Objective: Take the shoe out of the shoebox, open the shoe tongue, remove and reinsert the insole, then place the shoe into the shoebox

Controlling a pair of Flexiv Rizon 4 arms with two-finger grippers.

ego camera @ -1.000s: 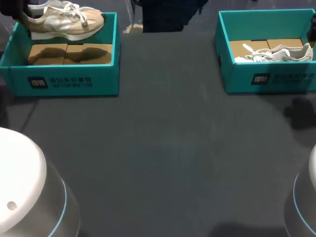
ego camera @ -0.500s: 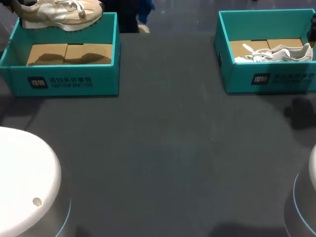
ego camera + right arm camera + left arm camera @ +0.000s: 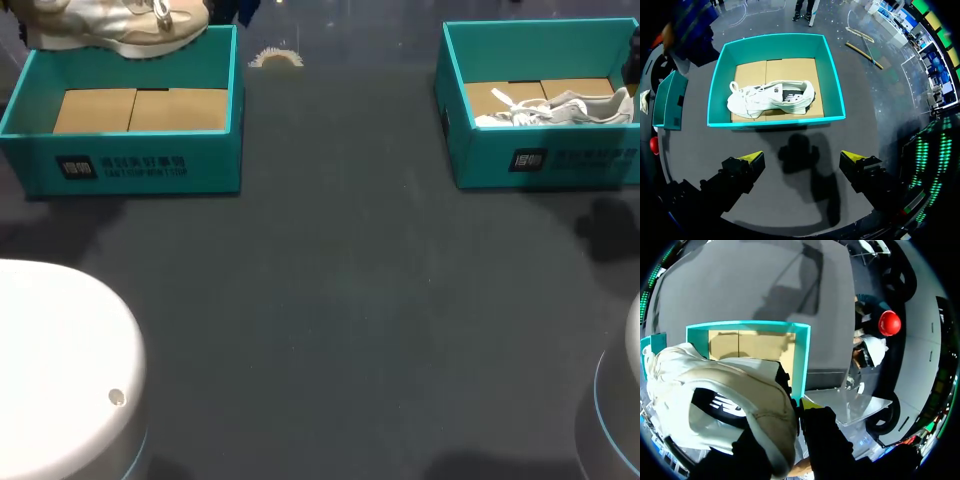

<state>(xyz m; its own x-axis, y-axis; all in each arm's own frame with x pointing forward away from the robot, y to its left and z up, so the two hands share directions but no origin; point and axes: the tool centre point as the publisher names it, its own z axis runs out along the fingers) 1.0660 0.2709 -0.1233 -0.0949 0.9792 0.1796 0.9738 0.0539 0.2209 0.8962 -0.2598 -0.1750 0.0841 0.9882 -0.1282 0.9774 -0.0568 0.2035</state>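
Unreadable white print on left shoebox (image 3: 130, 166) and right shoebox (image 3: 560, 160) fronts; logo on beige shoe (image 3: 722, 402)

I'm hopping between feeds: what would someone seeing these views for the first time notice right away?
First, the beige shoe, held in the air over the far edge of the left shoebox and clamped in the left gripper. Next, the white shoe lying on cardboard inside the right shoebox, with the right gripper open above the table just short of that box.
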